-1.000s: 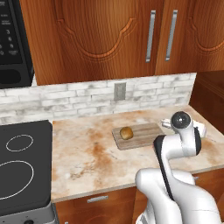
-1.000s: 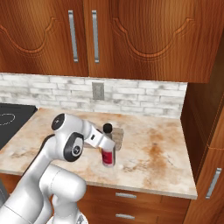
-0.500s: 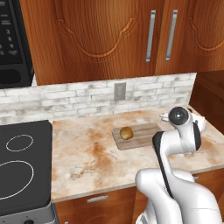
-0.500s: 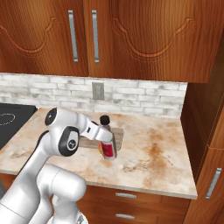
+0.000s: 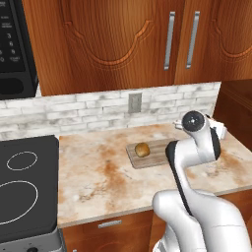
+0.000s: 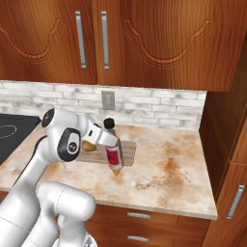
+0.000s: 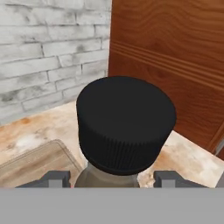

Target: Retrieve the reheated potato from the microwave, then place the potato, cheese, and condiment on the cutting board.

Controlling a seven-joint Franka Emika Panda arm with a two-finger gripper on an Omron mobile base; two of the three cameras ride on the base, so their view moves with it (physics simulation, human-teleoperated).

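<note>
Dark-capped and red-labelled, the condiment (image 6: 112, 149) hangs in our grasp, the jaws pinching it on either side just below the cap, as the hand view shows with a fingertip (image 7: 52, 178) at each flank of the neck. In the right base view the bottle is tilted, lifted clear of the table (image 6: 173, 169), its base over the bare countertop just in front of the cutting board (image 6: 126, 150). The potato (image 5: 142, 149) already sits on the board's left part, so we judge the job now is to set the bottle down beside it. To do that well, we should first bring the bottle upright, since a tall slim bottle released at a lean is likely to topple. We want its base over bare wood on the right half, apart from the potato and not straddling the board's edge. We should lower until the base rests flat, then spread the jaws and lift straight up so the cap is not knocked. We cannot spot the cheese here, so it is probably left to fetch.
</note>
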